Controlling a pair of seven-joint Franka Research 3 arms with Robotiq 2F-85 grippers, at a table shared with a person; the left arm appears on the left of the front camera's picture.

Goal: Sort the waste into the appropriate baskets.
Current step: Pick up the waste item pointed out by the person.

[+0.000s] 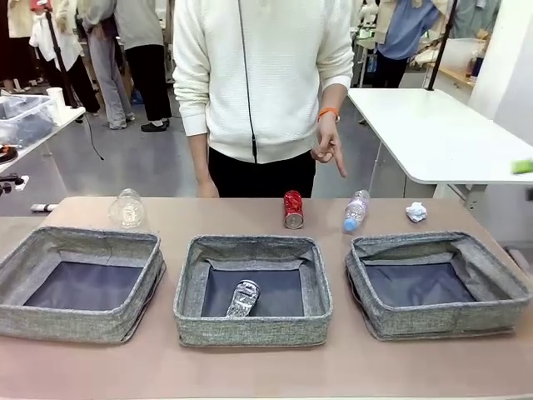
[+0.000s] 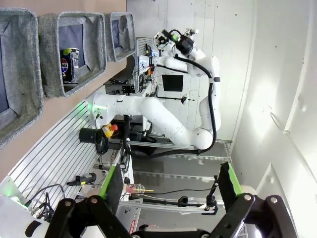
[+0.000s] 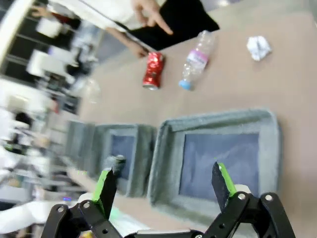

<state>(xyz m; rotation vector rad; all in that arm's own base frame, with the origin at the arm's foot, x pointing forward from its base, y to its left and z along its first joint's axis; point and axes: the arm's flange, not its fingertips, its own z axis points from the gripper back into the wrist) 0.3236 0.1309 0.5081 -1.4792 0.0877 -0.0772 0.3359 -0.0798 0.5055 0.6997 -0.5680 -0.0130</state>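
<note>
Tan table (image 1: pixel 250 367) is carrying three grey baskets in a row, with a person standing at the far side; left gripper (image 2: pixel 169 183) is holding its jaws wide apart with nothing between them, and is aiming sideways along the table edge, so probably just parking clear; right gripper (image 3: pixel 163 181) is also moving with jaws apart and empty, sweeping fast through the air to the right of the right basket (image 1: pixel 441 321); likely heading for the side where most loose litter is lying. Crushed black-silver can (image 1: pixel 242 298) is lying inside the middle basket, so I'm judging that bin as the one taking metal. Everything else is sitting on bare table beyond the middle basket, within arm reach: red soda can (image 1: pixel 293 209) lying on its side just behind its far rim; clear plastic bottle (image 1: pixel 356 211) lying on its side further right, blue cap facing the robot; white paper ball (image 1: pixel 416 212) further right again; clear crumpled plastic container (image 1: pixel 127 208) off to the far left, behind the left basket (image 1: pixel 79 321). Person's hand (image 1: pixel 327 146) is pointing down between red can and bottle, possibly cueing the next pick.
</note>
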